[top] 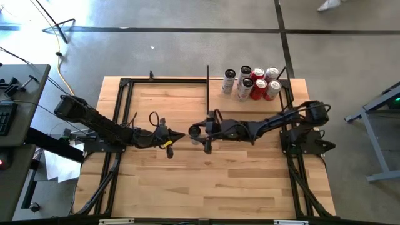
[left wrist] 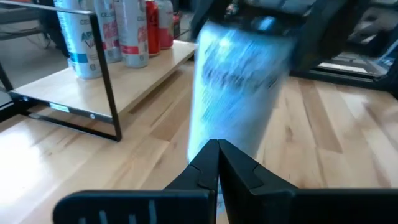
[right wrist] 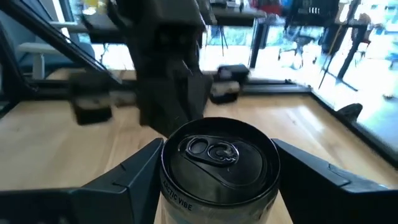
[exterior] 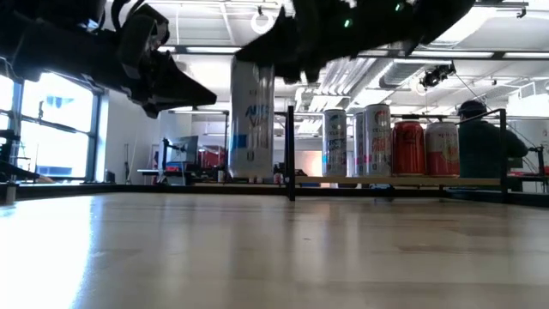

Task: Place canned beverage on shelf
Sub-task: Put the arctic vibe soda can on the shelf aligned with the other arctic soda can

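A tall white-and-blue beverage can point(exterior: 253, 120) stands upright over the middle of the table, with my right gripper point(right wrist: 217, 180) shut on it. From above, its dark top point(top: 195, 130) shows between the two arms. My left gripper point(top: 180, 136) is shut and holds nothing; it points at the can from the table's left, a short way off point(left wrist: 217, 158). The shelf point(top: 250, 105), a pale wood platform edged with black bars, stands at the far right. My right gripper pinches the can's upper wall point(right wrist: 171, 183), just below the rim, between its two fingers point(right wrist: 124, 177), one on each side. The fingers reach in nearly level from the table's right. The can is upright, and its base point(exterior: 253, 174) is lifted clear of the tabletop.
Several white and red cans point(top: 253, 82) stand on the shelf's far part, seen also in the low view point(exterior: 390, 142). A black upright bar point(exterior: 291, 150) marks the shelf's left corner. A person point(exterior: 485, 137) sits beyond the table at the right.
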`<state>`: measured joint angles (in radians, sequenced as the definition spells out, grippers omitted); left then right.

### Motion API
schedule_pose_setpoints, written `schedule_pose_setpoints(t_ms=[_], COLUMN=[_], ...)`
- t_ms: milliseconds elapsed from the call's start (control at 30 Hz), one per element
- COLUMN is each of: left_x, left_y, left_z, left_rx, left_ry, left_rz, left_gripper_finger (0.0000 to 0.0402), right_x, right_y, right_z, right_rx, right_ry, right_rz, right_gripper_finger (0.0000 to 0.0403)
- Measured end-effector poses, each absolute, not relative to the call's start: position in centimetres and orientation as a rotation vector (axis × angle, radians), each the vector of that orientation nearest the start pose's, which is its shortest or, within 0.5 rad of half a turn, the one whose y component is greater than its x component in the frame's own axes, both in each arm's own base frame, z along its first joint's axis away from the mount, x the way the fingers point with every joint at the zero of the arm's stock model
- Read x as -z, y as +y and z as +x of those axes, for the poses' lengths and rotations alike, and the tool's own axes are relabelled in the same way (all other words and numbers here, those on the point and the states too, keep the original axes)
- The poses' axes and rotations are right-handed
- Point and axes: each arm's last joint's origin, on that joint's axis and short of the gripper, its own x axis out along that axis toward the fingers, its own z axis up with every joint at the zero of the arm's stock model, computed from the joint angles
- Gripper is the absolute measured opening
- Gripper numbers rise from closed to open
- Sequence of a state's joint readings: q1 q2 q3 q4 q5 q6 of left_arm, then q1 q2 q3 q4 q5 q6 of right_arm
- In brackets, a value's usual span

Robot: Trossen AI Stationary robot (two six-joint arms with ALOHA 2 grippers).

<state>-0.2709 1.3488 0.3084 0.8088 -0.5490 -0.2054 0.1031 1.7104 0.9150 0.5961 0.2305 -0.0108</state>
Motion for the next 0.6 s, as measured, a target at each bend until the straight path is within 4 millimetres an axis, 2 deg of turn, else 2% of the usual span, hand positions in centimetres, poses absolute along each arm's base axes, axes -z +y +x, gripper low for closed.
schedule_pose_setpoints(t_ms=[233,333,500,600], left_x=[-15.9,-15.7,-15.7,-15.7], left_y=[-4.8,-4.8,-4.8,-4.8], left_z=[22.2,22.2,22.1,22.1], left_rx=[-0.304,-0.305,-0.306,-0.306], left_ry=[0.193,0.204,0.207,0.207], left_rz=[-0.102,-0.099,-0.105,-0.105], left_gripper_finger=[0.0001,0.0001,0.0001,0.0001], right_x=[-24.8,-26.5,-28.8,-29.6], right_y=[4.8,5.1,4.9,3.8], right_z=[34.2,32.7,29.7,28.2], right_rx=[0.153,0.175,0.317,0.452], right_ry=[0.177,0.186,0.243,0.275], right_rz=[-0.067,-0.07,-0.099,-0.11], right_gripper_finger=[0.025,0.025,0.025,0.0249])
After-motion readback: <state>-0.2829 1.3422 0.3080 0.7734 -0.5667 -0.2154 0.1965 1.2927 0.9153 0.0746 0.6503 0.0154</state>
